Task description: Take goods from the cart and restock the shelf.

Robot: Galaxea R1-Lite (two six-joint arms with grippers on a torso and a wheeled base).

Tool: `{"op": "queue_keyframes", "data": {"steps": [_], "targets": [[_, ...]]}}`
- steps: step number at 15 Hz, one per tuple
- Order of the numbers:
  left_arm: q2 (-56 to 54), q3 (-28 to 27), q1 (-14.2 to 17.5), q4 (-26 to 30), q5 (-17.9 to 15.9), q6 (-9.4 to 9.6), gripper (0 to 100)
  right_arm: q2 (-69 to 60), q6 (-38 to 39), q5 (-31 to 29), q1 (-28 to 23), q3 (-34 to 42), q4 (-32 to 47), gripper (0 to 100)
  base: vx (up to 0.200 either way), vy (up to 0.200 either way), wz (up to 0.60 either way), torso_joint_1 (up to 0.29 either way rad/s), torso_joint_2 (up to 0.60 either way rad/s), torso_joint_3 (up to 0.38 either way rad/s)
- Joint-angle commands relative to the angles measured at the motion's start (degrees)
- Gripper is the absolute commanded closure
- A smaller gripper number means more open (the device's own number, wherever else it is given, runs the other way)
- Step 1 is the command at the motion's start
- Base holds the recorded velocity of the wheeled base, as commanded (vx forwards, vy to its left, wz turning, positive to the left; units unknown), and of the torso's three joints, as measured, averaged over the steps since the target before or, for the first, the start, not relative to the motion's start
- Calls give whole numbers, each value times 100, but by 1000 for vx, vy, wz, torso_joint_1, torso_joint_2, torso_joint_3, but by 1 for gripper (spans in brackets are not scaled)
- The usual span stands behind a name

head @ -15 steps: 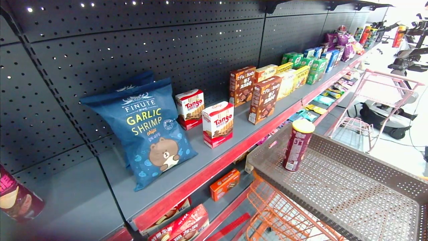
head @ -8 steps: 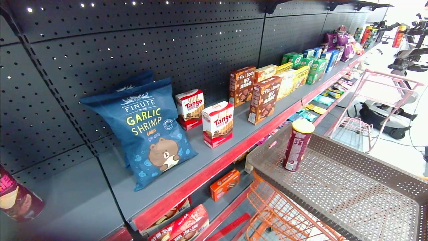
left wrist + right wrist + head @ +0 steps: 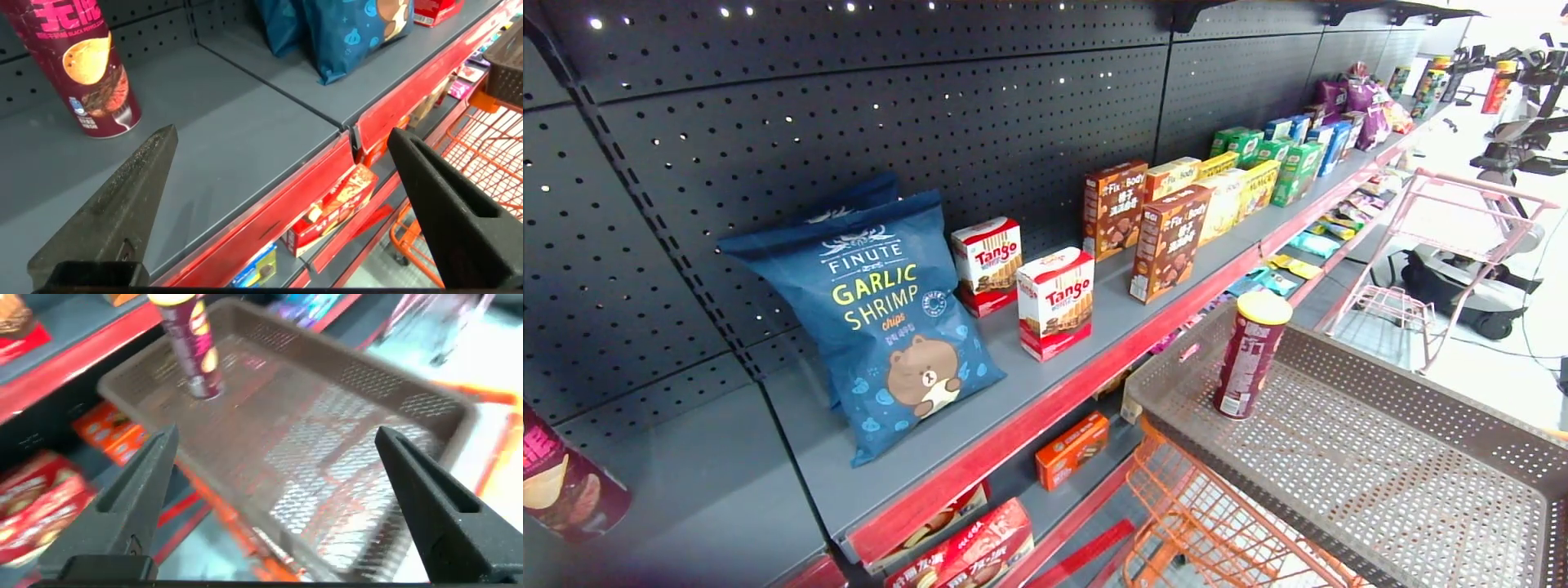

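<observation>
One can (image 3: 1252, 355) stands upright in cart tray (image 3: 1380, 474).

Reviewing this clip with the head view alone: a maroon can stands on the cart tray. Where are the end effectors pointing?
Observer: The right end effector faces the cart tray, open, with the can standing ahead of it.
Operator: And the left one?
Observer: The left end effector is open over the grey shelf, near a second can.
Operator: Holding anything?
Observer: No, both are empty.
</observation>
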Motion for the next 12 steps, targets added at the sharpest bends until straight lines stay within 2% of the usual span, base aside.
{"op": "queue_keyframes", "data": {"steps": [1, 3, 4, 6, 8, 10, 12], "targets": [[-2, 0, -1, -4, -1, -2, 0, 1626, -163, 87, -80, -194, -635, 0, 0, 0, 0, 0, 0, 0], [-2, 0, -1, -4, -1, -2, 0, 2857, -181, -563, -124, -168, -1979, 0, 0, 0, 0, 0, 0, 0], [-2, 0, -1, -4, -1, -2, 0, 3270, -163, -554, -176, -220, -2366, 0, 0, 0, 0, 0, 0, 0], [-2, 0, -1, -4, -1, -2, 0, 3762, -172, -308, -141, -238, -2472, 0, 0, 0, 0, 0, 0, 0], [-2, 0, -1, 5, -1, -2, 0, 4166, -137, -62, -9, -159, -3043, 0, 0, 0, 0, 0, 0, 0], [-2, 0, -1, -4, -1, -2, 0, 4325, -145, 720, 43, -1, -3438, 0, 0, 0, 0, 0, 0, 0], [-2, 0, -1, -4, -1, -2, 0, 4711, -163, 949, 52, -27, -3781, 0, 0, 0, 0, 0, 0, 0]]}}
